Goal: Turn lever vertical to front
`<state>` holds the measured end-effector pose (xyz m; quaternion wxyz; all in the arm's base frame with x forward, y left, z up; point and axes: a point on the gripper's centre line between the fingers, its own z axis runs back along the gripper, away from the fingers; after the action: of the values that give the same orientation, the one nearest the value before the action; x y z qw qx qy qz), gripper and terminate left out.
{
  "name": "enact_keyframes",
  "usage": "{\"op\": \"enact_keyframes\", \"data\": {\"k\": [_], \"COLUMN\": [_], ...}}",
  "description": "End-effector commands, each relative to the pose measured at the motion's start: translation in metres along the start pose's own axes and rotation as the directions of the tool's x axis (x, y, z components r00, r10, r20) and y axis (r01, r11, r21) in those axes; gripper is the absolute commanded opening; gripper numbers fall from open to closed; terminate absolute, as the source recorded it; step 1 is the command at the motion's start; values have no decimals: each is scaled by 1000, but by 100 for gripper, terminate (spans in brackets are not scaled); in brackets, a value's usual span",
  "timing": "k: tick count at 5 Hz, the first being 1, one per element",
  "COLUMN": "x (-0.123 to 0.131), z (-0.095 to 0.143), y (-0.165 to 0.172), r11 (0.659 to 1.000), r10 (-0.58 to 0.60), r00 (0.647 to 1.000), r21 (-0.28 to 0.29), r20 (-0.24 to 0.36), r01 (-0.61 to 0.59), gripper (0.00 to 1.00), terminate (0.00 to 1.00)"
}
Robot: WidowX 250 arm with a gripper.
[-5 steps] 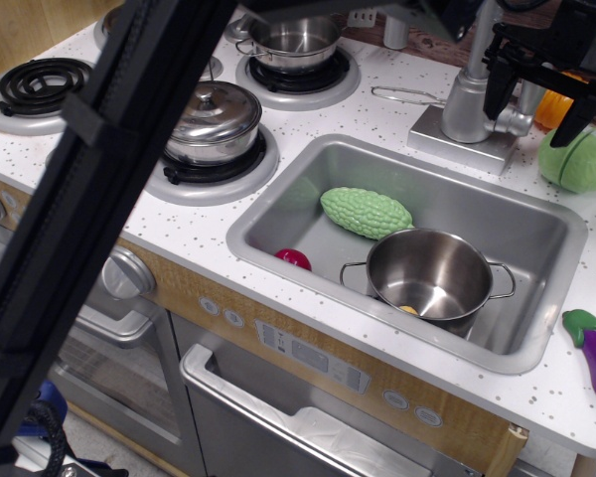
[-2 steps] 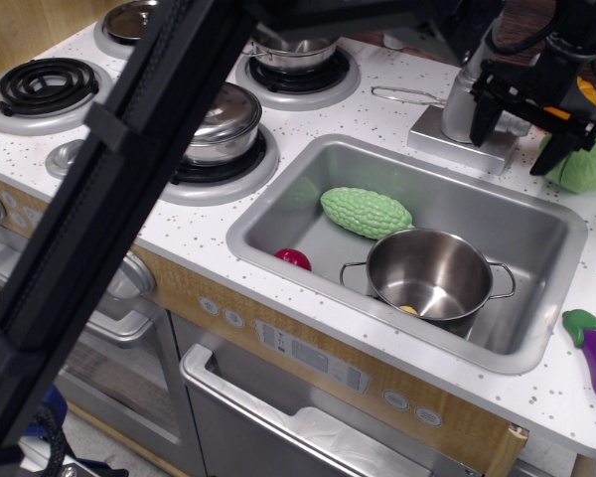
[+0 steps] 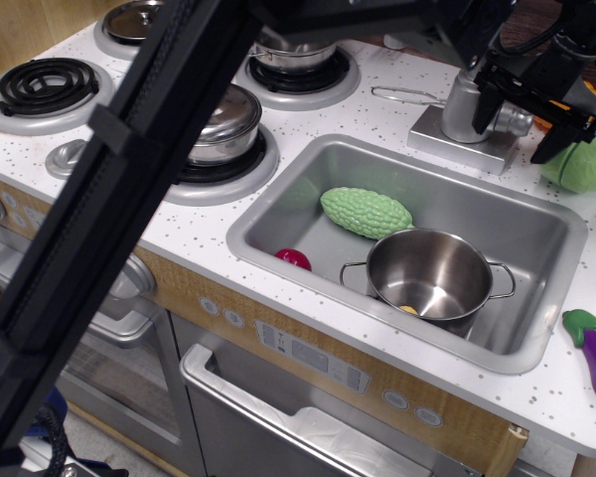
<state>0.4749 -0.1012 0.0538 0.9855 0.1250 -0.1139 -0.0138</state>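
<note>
A: Reading across from 9 o'clock, what differs from a second ago?

B: The coil burner (image 3: pixel 46 82), the lidded pot (image 3: pixel 216 122), the sink (image 3: pixel 278 204) with its green bumpy gourd (image 3: pixel 366 212), the red fruit (image 3: pixel 293 258) and the open steel pot (image 3: pixel 442 273) all lie as they did. The change sits at 1 o'clock of the surface (image 3: pixel 228 204), by the faucet column (image 3: pixel 464 99).

A: The end effector?

B: Yes. 1 second ago the end effector (image 3: pixel 528 127) stood higher and its fingers dropped over the lever. It then dipped low, and now it is raised a little and tilted, its 2 black fingers (image 3: pixel 489 111) spread to either side of the lever (image 3: pixel 517 118), pinching nothing that I can see.

A: And the lever itself?

B: It projects from the column toward 3 o'clock, above the rectangular base (image 3: pixel 457 141), with its rounded end showing between the fingers. Whether a finger touches it, I cannot tell.

A: Meaning for the task?

B: I judge the turn barely begun. The lever seems little rotated, so the sweep toward 6 o'clock remains. The green cabbage (image 3: pixel 581 164) lies just beside the outer finger and could be bumped.
</note>
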Motion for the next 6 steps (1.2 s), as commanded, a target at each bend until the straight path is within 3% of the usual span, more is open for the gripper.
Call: {"op": "enact_keyframes", "data": {"k": [1, 2, 4, 5, 6], "x": [29, 37, 46, 48, 48], "z": [52, 53, 44, 40, 43], "y": [8, 12, 11, 9, 8], "r11": [999, 1000, 999, 998, 998], "r10": [35, 23, 10, 18, 22], "r00": [989, 985, 982, 983, 983], "r21": [-7, 6, -37, -58, -56], "r20": [140, 169, 190, 185, 183], "r01": [-34, -24, -3, -7, -12], "gripper": [100, 100, 100, 0, 0], "terminate": [0, 0, 0, 0, 0]}}
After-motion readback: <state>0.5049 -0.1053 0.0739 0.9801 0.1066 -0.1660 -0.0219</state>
